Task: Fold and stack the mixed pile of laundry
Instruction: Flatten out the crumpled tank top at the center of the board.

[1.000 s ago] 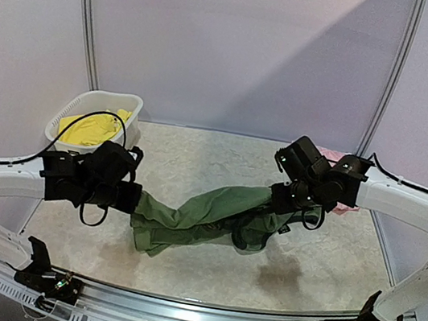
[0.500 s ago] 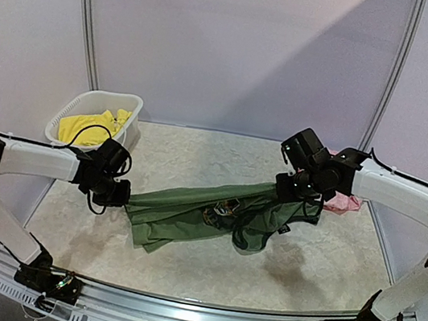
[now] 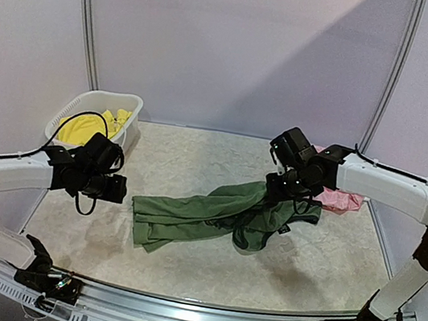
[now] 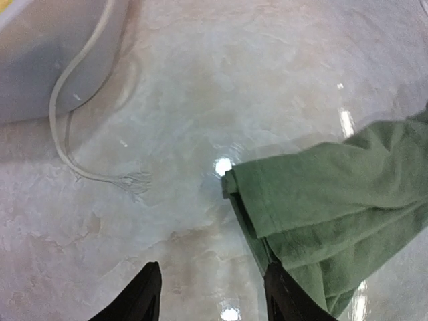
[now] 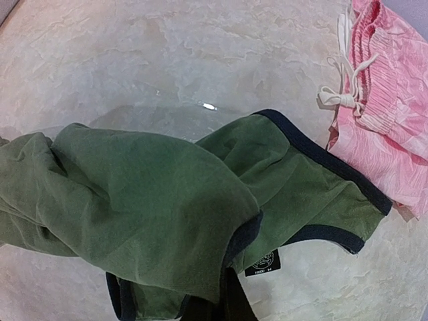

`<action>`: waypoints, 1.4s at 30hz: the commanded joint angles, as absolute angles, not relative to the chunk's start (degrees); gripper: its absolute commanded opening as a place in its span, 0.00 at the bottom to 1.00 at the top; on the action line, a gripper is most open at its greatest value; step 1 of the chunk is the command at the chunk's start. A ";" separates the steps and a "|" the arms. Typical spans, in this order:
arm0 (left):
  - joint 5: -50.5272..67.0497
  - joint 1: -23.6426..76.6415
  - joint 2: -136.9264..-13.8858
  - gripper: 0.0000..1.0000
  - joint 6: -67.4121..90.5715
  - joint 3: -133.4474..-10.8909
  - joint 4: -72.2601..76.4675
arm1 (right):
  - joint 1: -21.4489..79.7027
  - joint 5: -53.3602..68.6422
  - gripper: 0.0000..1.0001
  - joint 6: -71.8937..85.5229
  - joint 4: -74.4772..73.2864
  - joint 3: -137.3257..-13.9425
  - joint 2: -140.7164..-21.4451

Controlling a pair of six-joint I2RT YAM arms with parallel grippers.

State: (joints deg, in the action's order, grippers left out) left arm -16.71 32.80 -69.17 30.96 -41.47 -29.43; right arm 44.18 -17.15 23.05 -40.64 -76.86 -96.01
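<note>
Our left gripper [image 4: 212,273] gapes, empty — top [image 3: 189,218] hem just ahead of it. Our right gripper [image 3: 281,189] clamps top's other end. Nothing folded yet; pink garment [image 5: 384,114], shorts [image 3: 82,131] wait — we judge it early.

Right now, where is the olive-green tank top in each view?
Top external: olive-green tank top stretched across mid-table.
Left wrist: tank top at right side, lower half.
Right wrist: tank top fills left and centre, pink garment at right.
Shared landmark: the marbled table.
</note>
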 commanded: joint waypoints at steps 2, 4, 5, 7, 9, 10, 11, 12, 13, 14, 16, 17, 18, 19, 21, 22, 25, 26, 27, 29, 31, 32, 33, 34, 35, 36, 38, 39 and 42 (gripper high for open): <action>-18.74 41.37 -70.41 0.50 25.73 -40.74 -33.48 | 43.93 -15.71 0.00 23.00 -39.87 -78.63 -97.63; -15.87 42.73 -72.34 0.50 24.94 -40.82 -31.92 | 43.91 -15.30 0.00 23.03 -39.57 -78.10 -97.88; -14.91 43.01 -73.91 0.49 24.77 -40.94 -31.18 | 43.88 -15.34 0.00 23.12 -39.63 -77.87 -97.90; -13.58 43.15 -75.88 0.47 24.70 -41.27 -29.91 | 43.88 -15.27 0.00 23.28 -39.64 -77.35 -97.91; -11.64 43.15 -77.65 0.45 24.73 -41.79 -28.39 | 43.86 -15.17 0.00 23.50 -39.57 -76.65 -97.68; -10.83 43.15 -78.49 0.44 24.70 -41.92 -27.28 | 43.91 -15.18 0.00 23.68 -39.43 -76.31 -97.36; -10.52 43.15 -79.29 0.44 24.82 -42.12 -26.79 | 43.94 -15.20 0.00 23.77 -39.40 -75.87 -97.09; -10.16 43.15 -79.95 0.44 24.87 -42.39 -26.28 | 43.87 -15.26 0.00 23.81 -39.48 -75.60 -96.98; -9.78 43.15 -80.58 0.44 24.98 -42.44 -25.59 | 43.88 -15.27 0.00 23.82 -39.46 -75.44 -96.67; -9.61 43.20 -81.19 0.43 25.23 -42.41 -24.94 | 43.93 -15.25 0.00 23.82 -39.46 -75.23 -96.57; -9.15 43.15 -82.44 0.42 25.91 -42.43 -23.72 | 43.92 -15.30 0.00 23.97 -39.35 -74.98 -96.21; -9.07 43.15 -83.03 0.41 26.19 -42.53 -23.35 | 43.89 -15.23 0.00 24.05 -39.30 -74.94 -96.21; -8.89 43.15 -83.74 0.40 26.41 -42.61 -22.84 | 43.94 -15.07 0.00 24.08 -39.17 -74.89 -96.24; -8.83 43.15 -84.33 0.39 26.60 -42.69 -22.47 | 43.93 -14.89 0.00 24.13 -39.07 -74.93 -96.24; -8.46 43.15 -85.25 0.38 26.80 -42.55 -21.26 | 43.91 -14.64 0.00 24.09 -38.97 -74.94 -96.31; -8.34 43.15 -85.62 0.37 26.92 -42.50 -20.80 | 43.94 -14.55 0.00 24.08 -38.94 -75.01 -96.39; -8.04 43.15 -86.56 0.35 27.15 -42.53 -19.73 | 43.90 -14.49 0.00 24.08 -38.86 -74.89 -96.65; -8.16 43.15 -86.95 0.33 27.16 -42.54 -19.27 | 43.87 -14.51 0.00 23.95 -38.86 -74.85 -96.72; -8.16 43.15 -87.12 0.32 27.17 -42.54 -18.82 | 43.87 -14.50 0.00 23.92 -38.89 -74.88 -96.80; -8.10 43.15 -87.47 0.29 27.01 -42.53 -18.33 | 43.88 -14.50 0.00 23.84 -38.85 -74.91 -96.85; -7.99 43.15 -87.89 0.24 26.65 -42.90 -18.20 | 43.92 -14.54 0.00 23.82 -38.85 -74.89 -96.88; -8.03 43.15 -88.15 0.21 26.59 -43.08 -18.19 | 43.93 -14.58 0.00 23.82 -38.85 -74.82 -96.93; -8.08 43.15 -88.30 0.17 26.47 -43.21 -18.16 | 43.93 -14.63 0.00 23.82 -38.92 -74.80 -96.94; -8.21 43.15 -88.39 0.12 26.40 -43.24 -18.17 | 43.88 -14.67 0.00 23.82 -39.04 -74.82 -96.94; -8.38 43.15 -88.41 0.06 26.37 -43.29 -18.19 | 43.87 -14.74 0.00 23.85 -39.10 -74.72 -96.88; -8.78 43.15 -88.23 0.00 26.49 -43.28 -18.32 | 43.86 -14.83 0.00 23.82 -39.29 -74.71 -96.86; -8.98 43.15 -87.37 0.00 26.64 -43.09 -18.36 | 43.94 -15.15 0.00 23.86 -39.70 -74.51 -96.53; -8.75 43.22 -86.63 0.00 26.68 -42.95 -18.37 | 43.94 -15.26 0.00 23.90 -39.91 -74.27 -96.31; -8.28 43.74 -83.50 0.00 26.63 -42.39 -18.91 | 43.91 -15.78 0.00 24.15 -40.60 -73.24 -94.74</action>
